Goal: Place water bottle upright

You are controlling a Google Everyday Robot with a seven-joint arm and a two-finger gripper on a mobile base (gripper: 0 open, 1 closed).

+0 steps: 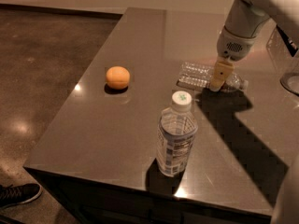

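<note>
Reaching down from the upper right, your robot's pale arm (243,24) brings the tool (218,82) onto the water bottle (194,75), which lies flat on its side on the dark desk (93,134). The tool's yellowish tip sits against the bottle toward its neck end. The ribbed clear body stretches away to the tool's left, and the small cap pokes out just to the tool's right. You cannot tell from this view how wide the tool stands, or whether it has any hold on the bottle. The bottle is not yet upright.

Nearer the camera than the tool, and a little to its left, a wider bottle (176,139) stands upright near the desk's front edge. Its white cap is marked with green, and a white-and-blue label wraps its body. It stands well apart from the tool and from the lying bottle. Farther to the tool's left, an orange (117,77) rests alone on the desk, well apart from both bottles. The arm throws a broad dark shadow (243,129) across the desk, below and to the right of the tool. At the right edge, beyond the tool, part of a clear vessel (290,76) shows, cut off by the frame. Off the desk, far to the tool's left and low in the frame, the toe of a dark shoe (17,194) rests on the polished floor (42,59).
</note>
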